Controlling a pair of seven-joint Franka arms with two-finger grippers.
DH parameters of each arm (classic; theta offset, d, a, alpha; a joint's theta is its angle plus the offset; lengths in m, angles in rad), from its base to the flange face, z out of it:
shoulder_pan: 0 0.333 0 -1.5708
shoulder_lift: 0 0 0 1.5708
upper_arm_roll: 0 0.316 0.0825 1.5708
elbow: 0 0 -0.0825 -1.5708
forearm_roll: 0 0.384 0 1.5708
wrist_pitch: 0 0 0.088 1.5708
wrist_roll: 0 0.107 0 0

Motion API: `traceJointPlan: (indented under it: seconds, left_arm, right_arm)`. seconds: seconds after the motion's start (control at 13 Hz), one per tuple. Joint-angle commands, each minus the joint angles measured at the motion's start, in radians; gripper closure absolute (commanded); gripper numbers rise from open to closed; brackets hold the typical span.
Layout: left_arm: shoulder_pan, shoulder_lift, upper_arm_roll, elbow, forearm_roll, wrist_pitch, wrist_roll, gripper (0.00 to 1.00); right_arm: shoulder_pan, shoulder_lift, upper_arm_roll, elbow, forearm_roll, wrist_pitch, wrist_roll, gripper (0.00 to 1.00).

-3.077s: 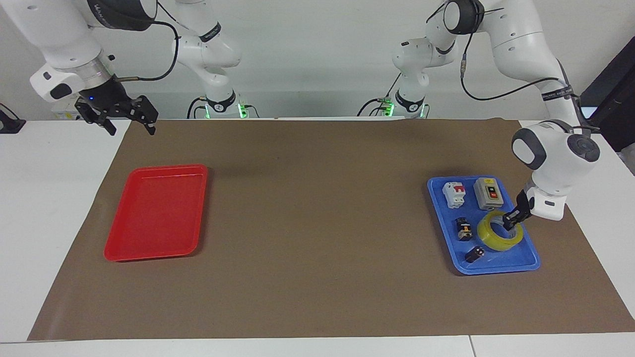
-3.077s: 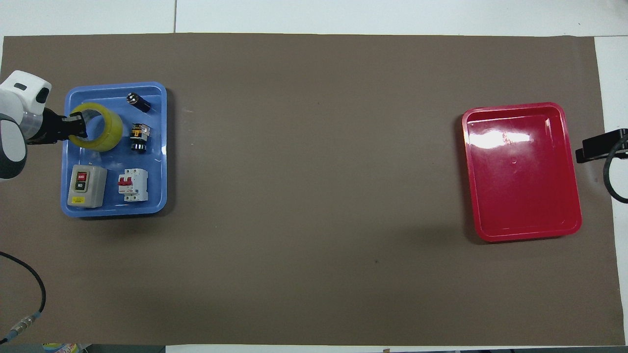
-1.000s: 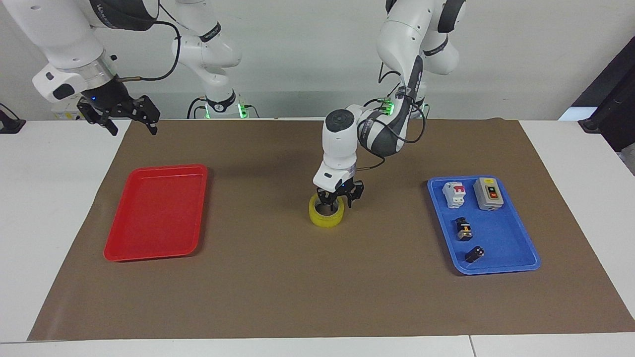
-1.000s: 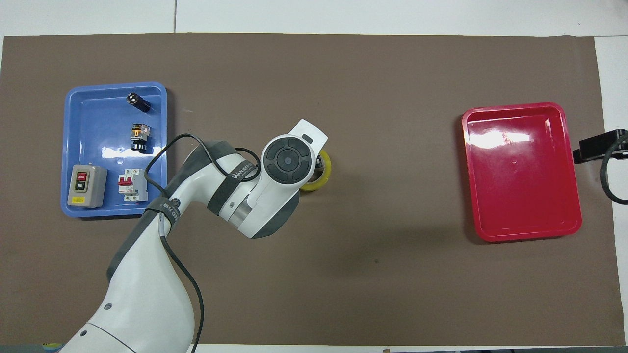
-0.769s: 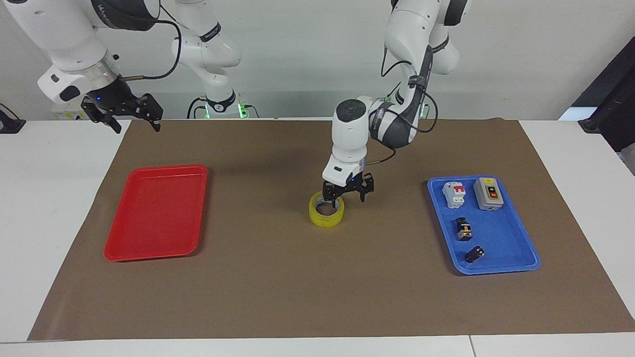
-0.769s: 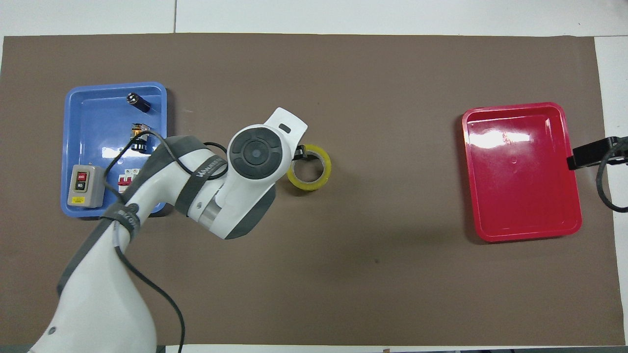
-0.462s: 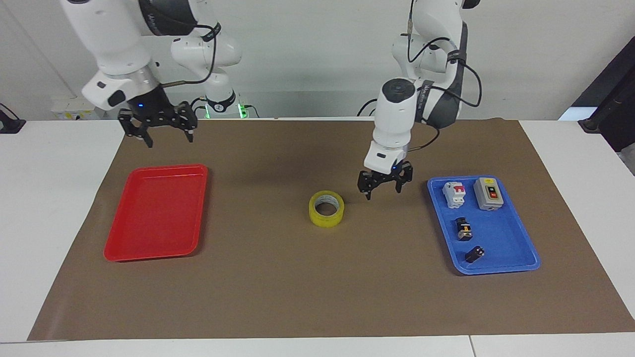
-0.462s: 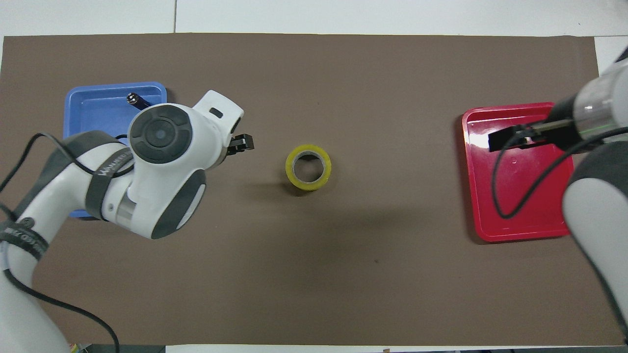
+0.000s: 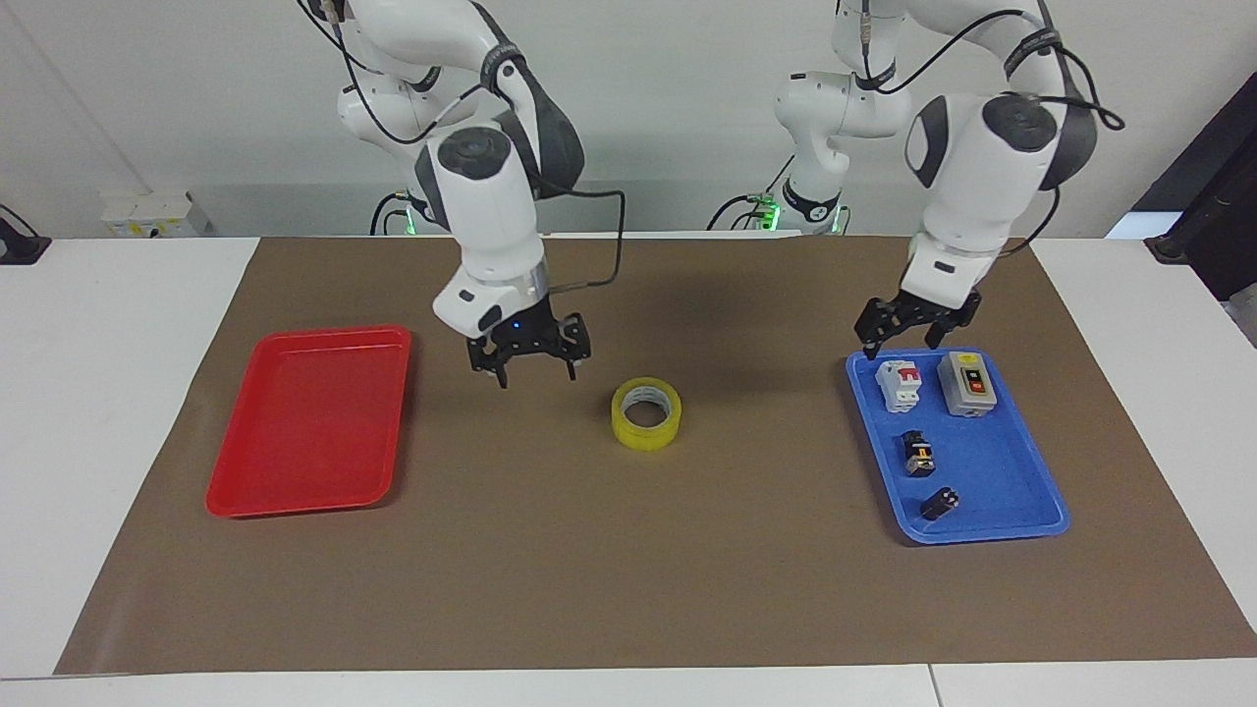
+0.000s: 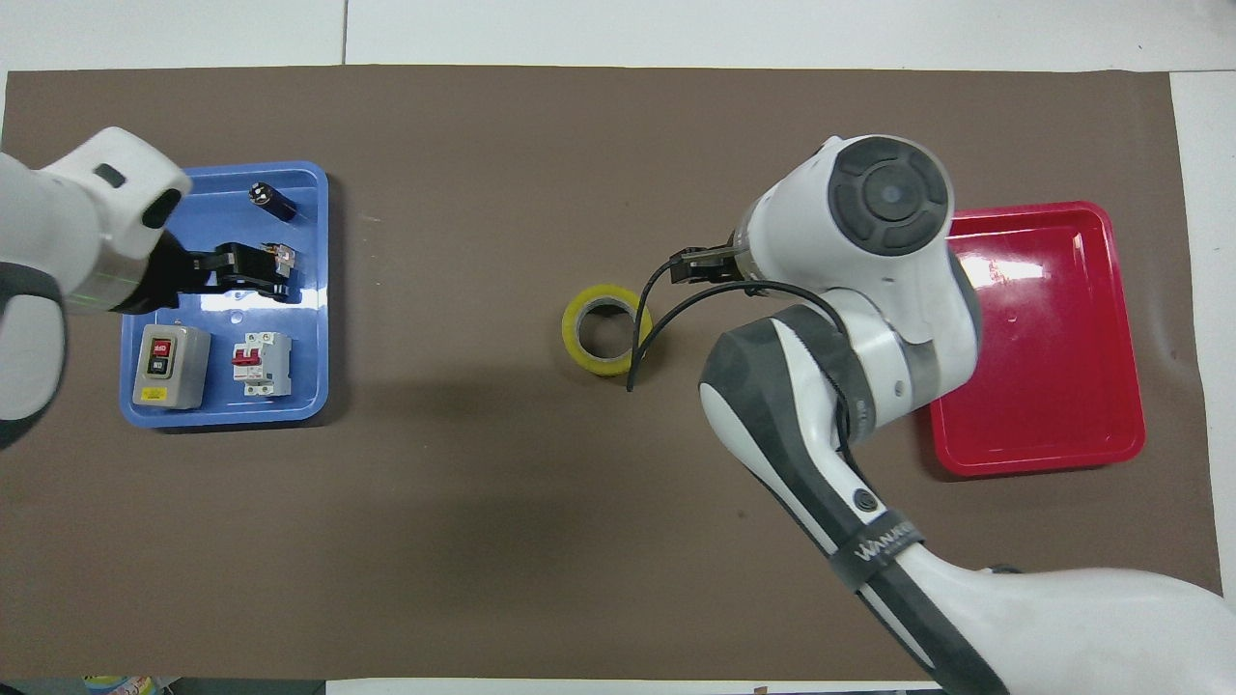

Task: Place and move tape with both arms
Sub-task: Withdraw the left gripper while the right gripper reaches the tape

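The tape (image 9: 646, 413) is lying flat on the brown mat (image 9: 628, 589), in the middle of the table, with its hole facing up. Nothing is touching it. It is sitting between the red tray (image 9: 306, 422) and the blue tray (image 9: 992, 520), well apart from both.

The right gripper (image 9: 530, 355) is hanging in the air over the mat, between the red tray and the tape. It is close to the tape but not touching it. Its two fingers are spread apart and pointing down, and they are holding nothing. In the overhead view only a bit of the right gripper (image 10: 697, 266) is showing, just beside the tape (image 10: 606, 329).

The left gripper (image 9: 911, 329) is hanging up in the air over the middle of the blue tray. Its fingers are spread apart too, and they are holding nothing. In the overhead view the left gripper (image 10: 253, 269) is covering part of the blue tray (image 10: 224, 413).

In the blue tray, a white breaker (image 9: 900, 383) with red on it and a grey switch box (image 9: 967, 384) are sitting side by side at the end nearest the robots. Two small black parts (image 9: 920, 456) are lying farther from the robots.

The red tray is sitting at the right arm's end of the table, and the blue tray at the left arm's end.
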Motion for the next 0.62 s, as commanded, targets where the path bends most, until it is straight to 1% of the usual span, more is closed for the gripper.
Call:
traceJointPlan:
  seconds: [0.0, 0.08, 0.23, 0.31, 0.38, 0.46, 0.54]
  left_arm:
    - [0.073, 0.019, -0.004, 0.167, -0.024, -0.18, 0.134, 0.0]
    - [0.081, 0.019, -0.003, 0.196, -0.027, -0.203, 0.163, 0.0]
    - [0.11, 0.023, -0.004, 0.259, -0.027, -0.272, 0.168, 0.0]
    - [0.112, 0.032, -0.004, 0.291, -0.027, -0.31, 0.169, 0.0]
    - [0.112, 0.039, -0.004, 0.317, -0.028, -0.343, 0.169, 0.0]
    - [0.113, 0.036, -0.003, 0.317, -0.028, -0.352, 0.169, 0.0]
    - [0.115, 0.023, -0.003, 0.293, -0.027, -0.352, 0.176, 0.0]
  right_arm:
    - [0.061, 0.081, -0.006, 0.0, 0.004, 0.092, 0.086, 0.0]
    - [0.082, 0.102, -0.006, 0.0, 0.003, 0.118, 0.102, 0.0]
    - [0.092, 0.107, -0.006, -0.011, 0.003, 0.122, 0.102, 0.0]
    - [0.092, 0.101, -0.006, -0.035, 0.003, 0.129, 0.103, 0.0]
    - [0.095, 0.093, -0.006, -0.076, 0.003, 0.167, 0.102, 0.0]
    - [0.104, 0.086, -0.006, -0.106, 0.003, 0.188, 0.102, 0.04]
    - [0.113, 0.083, -0.006, -0.114, 0.003, 0.191, 0.105, 0.07]
